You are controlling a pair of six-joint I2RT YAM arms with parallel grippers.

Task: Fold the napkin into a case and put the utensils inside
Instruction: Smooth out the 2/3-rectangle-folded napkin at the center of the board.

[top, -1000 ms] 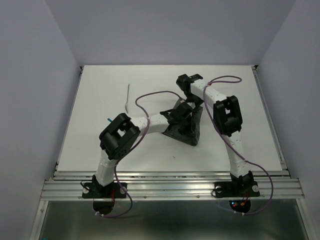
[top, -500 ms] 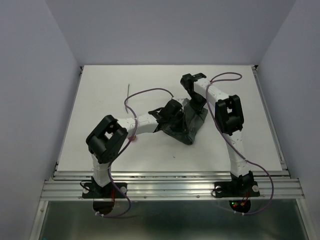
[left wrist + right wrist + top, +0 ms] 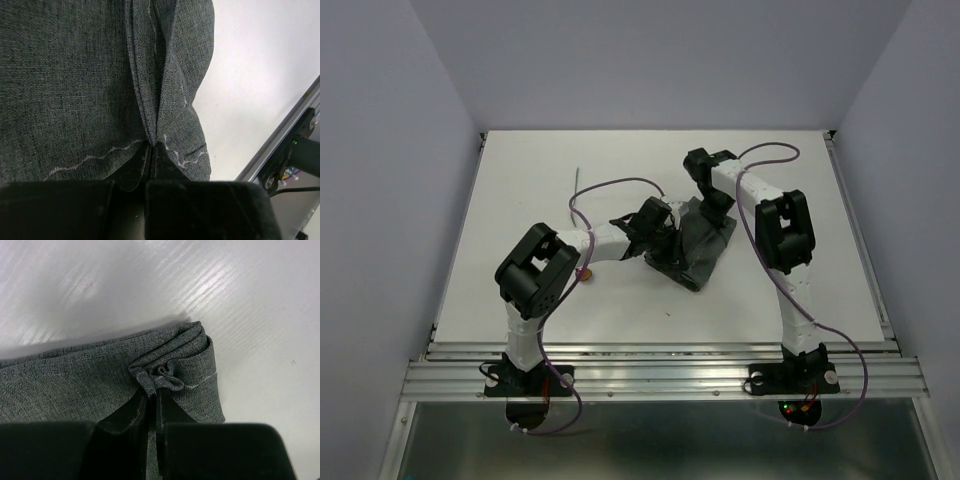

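— Where do we see the napkin (image 3: 695, 245)?

— Just right of the middle of the table (image 3: 520, 300), bunched into a dark grey heap that runs from about 8 o'clock to 2 o'clock in the top view. It lies in loose layers, not as a tidy pouch.

— And the left gripper (image 3: 150, 147)?

— We find it at the heap's 9 o'clock side. Its jaws are pinched nearly together on a raised ridge of cloth, and pale stitching runs just beside the fingertips.

— The right gripper (image 3: 152, 395)?

— It sits at the heap's 12 o'clock edge. Its jaws are also narrow, clamped on a crumpled knot at a folded corner, where we count several layers stacked.

— Are the utensils inside?

— No. We see the grey stick (image 3: 580, 183) on the bare table, at about 10 o'clock from the napkin and well apart from it. At about 8 o'clock a small red round shape peeps out beside the left forearm. We take it for the bowl of the spoon (image 3: 586, 272); its handle is hidden.
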